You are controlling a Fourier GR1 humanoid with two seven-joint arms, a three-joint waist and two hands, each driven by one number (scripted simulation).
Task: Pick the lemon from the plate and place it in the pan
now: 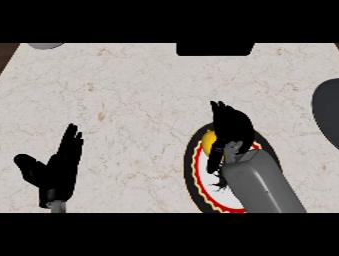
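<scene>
Near the bench's near edge, at the left, the left robot hand (pixel 54 172) rests open, fingers up. Right of middle along that edge sits the plate (pixel 189 165), with the lemon (pixel 209 137) on its far part, only a yellow sliver showing. The right robot hand (pixel 232 127) covers the lemon from above; whether it has closed on the fruit I cannot tell. This looks like the grasp step. Next the lemon must be lifted and carried right to the pan (pixel 338 120) at the bench's right edge.
</scene>
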